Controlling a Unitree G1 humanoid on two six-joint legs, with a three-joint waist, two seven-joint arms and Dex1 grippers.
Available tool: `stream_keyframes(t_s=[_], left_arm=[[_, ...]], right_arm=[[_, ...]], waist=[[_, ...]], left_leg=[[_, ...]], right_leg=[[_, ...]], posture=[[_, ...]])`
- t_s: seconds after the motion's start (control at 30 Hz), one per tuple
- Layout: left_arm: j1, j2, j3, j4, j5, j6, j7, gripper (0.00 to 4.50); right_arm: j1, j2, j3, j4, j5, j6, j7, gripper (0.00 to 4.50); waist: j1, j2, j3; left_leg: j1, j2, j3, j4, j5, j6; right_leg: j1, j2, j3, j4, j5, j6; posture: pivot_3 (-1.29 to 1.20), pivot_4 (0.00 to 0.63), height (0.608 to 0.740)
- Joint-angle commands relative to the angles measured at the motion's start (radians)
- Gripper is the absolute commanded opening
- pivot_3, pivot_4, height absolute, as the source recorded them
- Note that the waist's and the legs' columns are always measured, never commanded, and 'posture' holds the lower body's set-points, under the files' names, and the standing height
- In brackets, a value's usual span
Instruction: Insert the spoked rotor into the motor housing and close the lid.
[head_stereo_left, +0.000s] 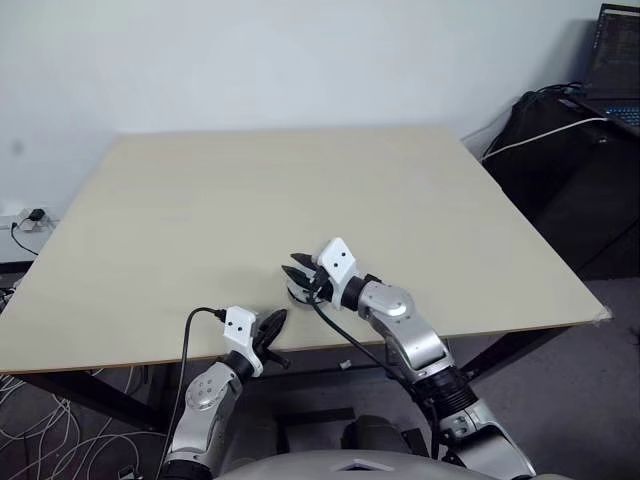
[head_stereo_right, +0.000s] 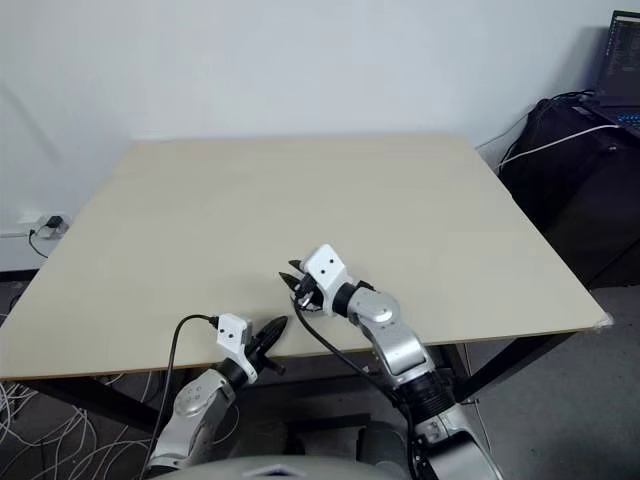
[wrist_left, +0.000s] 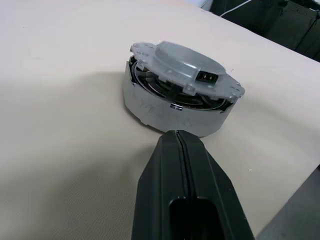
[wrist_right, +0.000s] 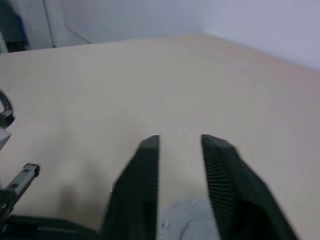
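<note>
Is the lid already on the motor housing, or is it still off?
On. In the left wrist view the lid sits on top of the motor housing, though a dark gap along its edge suggests it may not be fully seated.

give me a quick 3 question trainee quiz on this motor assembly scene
1. True or false: the left gripper is shut.
2. What sits on top of the motor housing? A) the lid B) a cup C) a cable
3. Are the right gripper fingers apart or pressed together?

Key: 1 true; 2 A; 3 apart, with nothing between them and the grey assembly just below.
</note>
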Motion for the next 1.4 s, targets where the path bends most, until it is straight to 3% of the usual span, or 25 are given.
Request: stream_keyframes(t_s=[0.03, 0.23, 0.77, 1.4], left_arm=[[-0.016, 0.001, -0.007, -0.042, -0.006, -0.007, -0.011, 0.00], [-0.009, 0.003, -0.001, -0.047, -0.006, -0.008, -0.005, 0.00], [0.001, 0.004, 0.000, -0.064, -0.004, -0.007, 0.004, 0.00], [0.011, 0.004, -0.005, -0.093, -0.003, 0.009, 0.010, 0.00]], right_arm=[[-0.044, -0.029, -0.017, 0.004, 0.036, -0.018, 0.075, 2.52], [-0.084, -0.055, -0.016, 0.080, 0.034, -0.019, 0.126, 4.49], [-0.152, -0.114, -0.042, 0.197, 0.056, 0.067, 0.238, 4.49], [-0.218, -0.095, -0.060, 0.327, 0.039, 0.089, 0.209, 4.49]], waist=[[0.001, 0.000, 0.000], [0.002, 0.000, 0.000], [0.010, 0.000, 0.000], [0.009, 0.000, 0.000]], left_leg=[[0.000, 0.000, 0.000, 0.000, 0.000, 0.000], [-0.001, 0.000, 0.000, 0.000, 0.000, 0.000], [-0.002, 0.000, 0.000, 0.000, 0.000, 0.000], [-0.004, 0.000, 0.000, 0.000, 0.000, 0.000]], right_leg=[[0.000, 0.000, 0.000, 0.000, 0.000, 0.000], [-0.001, 0.000, 0.000, -0.001, 0.000, 0.000], [-0.002, -0.001, 0.000, -0.001, 0.000, -0.001], [-0.004, -0.002, 0.001, -0.001, 0.000, -0.001]], posture=[[0.00, 0.000, 0.740], [0.00, 0.000, 0.740], [0.00, 0.000, 0.740], [0.00, 0.000, 0.740]])
